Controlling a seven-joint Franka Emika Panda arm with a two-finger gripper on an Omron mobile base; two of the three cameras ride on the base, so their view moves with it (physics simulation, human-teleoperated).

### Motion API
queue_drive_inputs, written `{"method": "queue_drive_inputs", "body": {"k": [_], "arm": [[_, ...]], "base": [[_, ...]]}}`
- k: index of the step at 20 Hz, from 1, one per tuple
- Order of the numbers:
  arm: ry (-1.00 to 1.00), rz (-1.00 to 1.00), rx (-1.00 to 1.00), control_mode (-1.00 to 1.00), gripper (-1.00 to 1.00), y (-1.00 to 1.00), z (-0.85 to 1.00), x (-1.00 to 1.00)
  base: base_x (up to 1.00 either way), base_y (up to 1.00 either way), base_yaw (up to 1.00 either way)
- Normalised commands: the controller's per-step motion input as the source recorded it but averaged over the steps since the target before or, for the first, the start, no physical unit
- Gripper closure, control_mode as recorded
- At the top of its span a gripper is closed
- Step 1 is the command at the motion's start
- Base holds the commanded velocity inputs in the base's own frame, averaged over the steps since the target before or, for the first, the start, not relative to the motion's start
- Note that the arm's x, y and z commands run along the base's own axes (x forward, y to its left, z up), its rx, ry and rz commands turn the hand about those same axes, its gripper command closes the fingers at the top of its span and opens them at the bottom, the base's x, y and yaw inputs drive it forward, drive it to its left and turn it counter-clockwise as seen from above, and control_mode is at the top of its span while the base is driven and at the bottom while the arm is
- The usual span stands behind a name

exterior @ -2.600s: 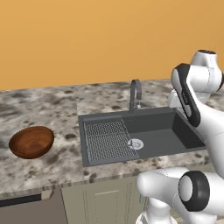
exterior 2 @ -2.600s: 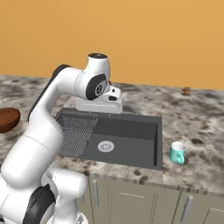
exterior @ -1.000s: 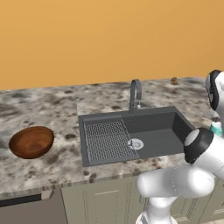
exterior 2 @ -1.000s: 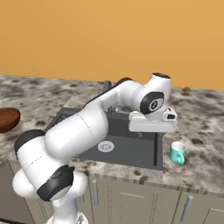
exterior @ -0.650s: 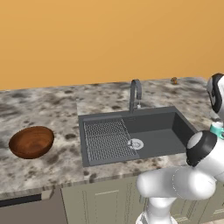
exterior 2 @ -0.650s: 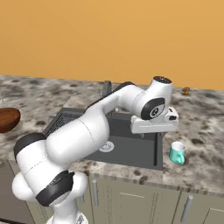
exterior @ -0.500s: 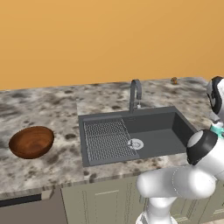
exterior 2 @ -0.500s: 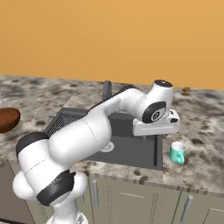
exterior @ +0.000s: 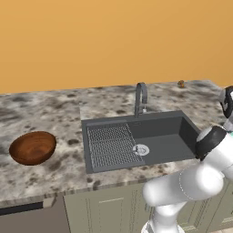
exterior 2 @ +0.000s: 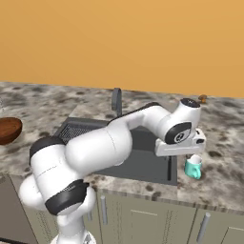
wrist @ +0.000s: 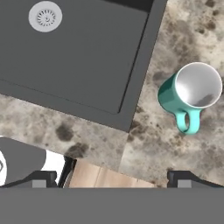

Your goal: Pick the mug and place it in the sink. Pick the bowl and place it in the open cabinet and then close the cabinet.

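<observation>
A teal mug (wrist: pixel 192 94) with a white inside stands upright on the speckled counter, right of the sink (wrist: pixel 78 57), its handle turned to the counter's front edge. In the right base view my gripper (exterior 2: pixel 183 155) hovers just above and left of the mug (exterior 2: pixel 193 167). The fingertips (wrist: pixel 41 178) stand wide apart, so it is open and holds nothing. The reddish-brown wooden bowl (exterior: pixel 32 147) rests on the counter far left of the sink (exterior: pixel 182 125). The cabinet is below the counter.
A grey arched faucet (exterior: pixel 141 98) rises behind the basin, and a round drain (wrist: pixel 45 16) lies in its floor. A small brown object (exterior: pixel 181 83) sits at the back right of the counter (exterior: pixel 54 109). Under-counter cabinet doors (exterior 2: pixel 143 219) run below.
The arm has swung right and lowered over the last second, bringing the open hand from above the sink's right side to just over the counter beside the mug. Mug and bowl have not moved.
</observation>
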Motion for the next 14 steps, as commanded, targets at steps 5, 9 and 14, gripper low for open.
{"method": "queue_drive_inputs", "body": {"k": [5, 9, 14], "arm": [[0.00, 0.00, 0.05, -1.00, -1.00, -0.51, -0.35, 0.02], [0.00, 0.01, 0.06, -1.00, -1.00, -0.54, -0.23, 0.03], [0.00, 0.01, 0.03, -1.00, -1.00, -0.47, -0.15, 0.14]], "base": [[0.00, 0.00, 0.00], [0.00, 0.00, 0.00], [0.00, 0.00, 0.00]]}}
